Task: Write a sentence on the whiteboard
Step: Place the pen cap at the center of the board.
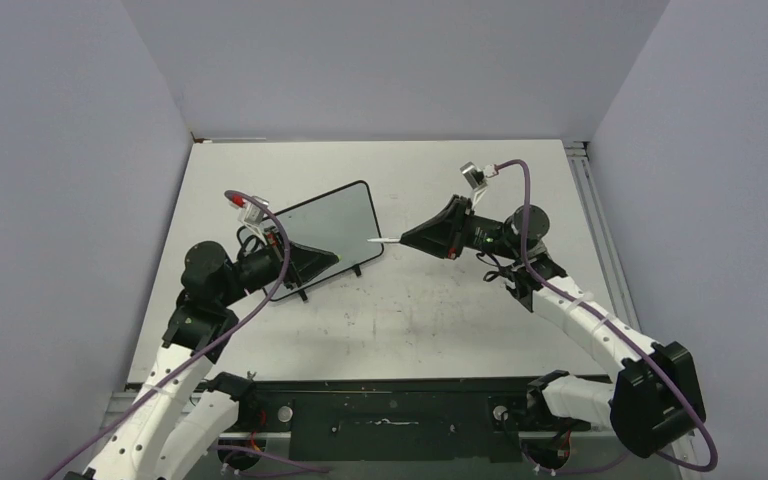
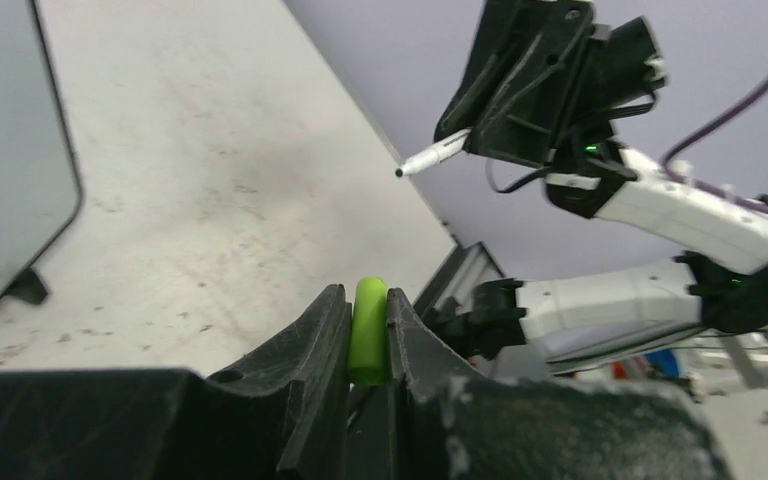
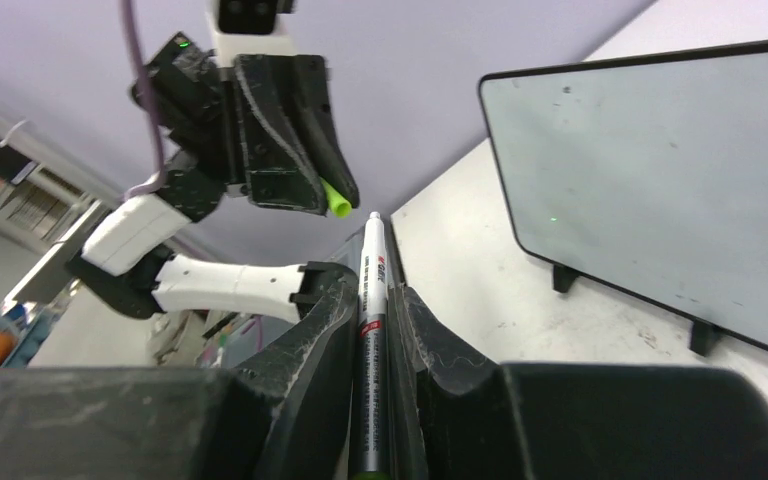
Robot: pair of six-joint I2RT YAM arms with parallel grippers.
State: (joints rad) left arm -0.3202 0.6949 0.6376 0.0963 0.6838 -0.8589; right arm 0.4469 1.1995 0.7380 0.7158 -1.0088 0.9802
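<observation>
The whiteboard (image 1: 335, 222) stands tilted on its small black feet at the left middle of the table. Its face is blank, and no green sentence shows on it. My left gripper (image 1: 334, 262) is in front of the board's lower edge, shut on a green marker cap (image 2: 368, 330). My right gripper (image 1: 406, 238) is just right of the board, shut on a white and black marker (image 3: 371, 300). The marker's bare tip (image 1: 375, 241) points left at the board's right edge. The board also shows in the left wrist view (image 2: 5, 150) and in the right wrist view (image 3: 660, 170).
The scuffed white tabletop (image 1: 460, 300) is walled in by grey panels at the back and sides. A metal rail (image 1: 592, 215) runs along the right edge. A black base plate (image 1: 390, 415) lies at the near edge. Purple cables (image 1: 526, 200) loop off both wrists.
</observation>
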